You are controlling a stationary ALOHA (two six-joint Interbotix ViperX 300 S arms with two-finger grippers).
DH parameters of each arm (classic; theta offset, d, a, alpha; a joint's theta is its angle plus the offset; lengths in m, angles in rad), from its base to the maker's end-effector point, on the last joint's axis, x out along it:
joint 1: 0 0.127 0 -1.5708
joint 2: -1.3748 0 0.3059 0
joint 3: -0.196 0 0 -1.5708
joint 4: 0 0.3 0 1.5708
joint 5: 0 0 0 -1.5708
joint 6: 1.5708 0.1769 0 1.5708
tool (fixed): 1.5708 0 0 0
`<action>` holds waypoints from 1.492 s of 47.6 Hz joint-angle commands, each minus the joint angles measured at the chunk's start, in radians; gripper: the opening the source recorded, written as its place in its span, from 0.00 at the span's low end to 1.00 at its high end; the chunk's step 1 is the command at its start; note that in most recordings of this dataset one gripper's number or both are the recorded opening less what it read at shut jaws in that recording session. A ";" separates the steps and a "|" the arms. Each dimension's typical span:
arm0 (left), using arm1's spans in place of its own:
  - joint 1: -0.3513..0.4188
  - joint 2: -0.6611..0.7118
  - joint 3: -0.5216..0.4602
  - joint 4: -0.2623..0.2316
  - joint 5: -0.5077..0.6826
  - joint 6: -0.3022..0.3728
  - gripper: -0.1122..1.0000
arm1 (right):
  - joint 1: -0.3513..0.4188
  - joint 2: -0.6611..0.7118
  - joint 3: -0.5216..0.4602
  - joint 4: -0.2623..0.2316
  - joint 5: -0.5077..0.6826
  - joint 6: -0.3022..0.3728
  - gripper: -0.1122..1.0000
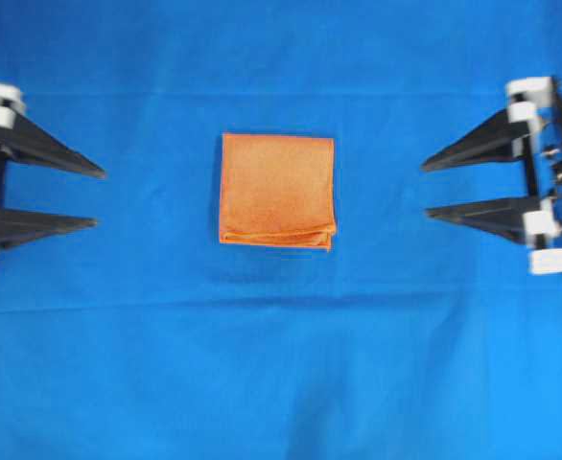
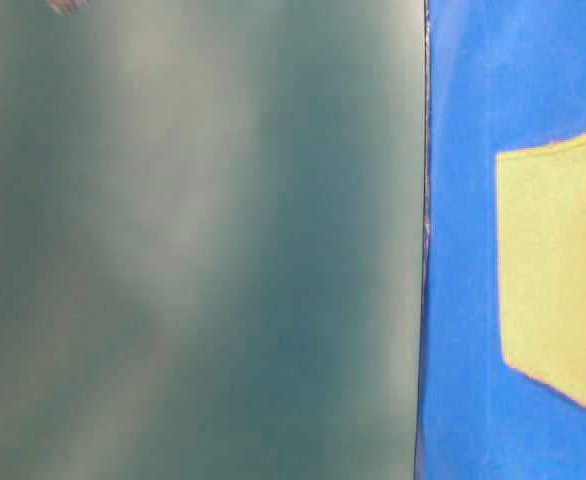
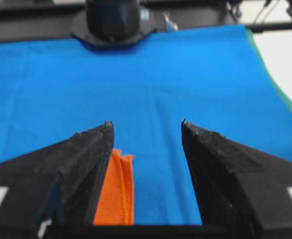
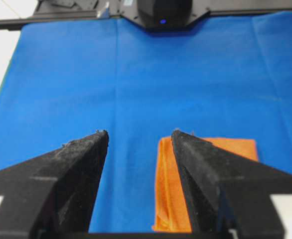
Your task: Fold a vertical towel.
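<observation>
Orange fuzzy microfibre towel (image 1: 277, 191) lies folded square on blue cloth (image 1: 281, 364). Left gripper (image 1: 100, 198), right gripper (image 1: 424, 190) spread, empty, well apart. Fold looks finished; you need only verify edges.

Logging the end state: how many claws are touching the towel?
0. The left claw stands open left of the folded towel, the right claw open to its right, both apart from it.
</observation>
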 commanded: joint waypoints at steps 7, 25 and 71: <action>0.032 -0.098 -0.003 0.002 0.106 0.025 0.59 | -0.008 -0.121 0.049 -0.032 0.031 -0.002 0.63; 0.094 -0.345 0.166 0.002 0.141 0.038 0.58 | -0.087 -0.341 0.273 -0.037 0.015 0.005 0.63; 0.133 -0.515 0.376 0.000 0.141 -0.048 0.58 | -0.143 -0.290 0.499 0.037 -0.184 0.006 0.63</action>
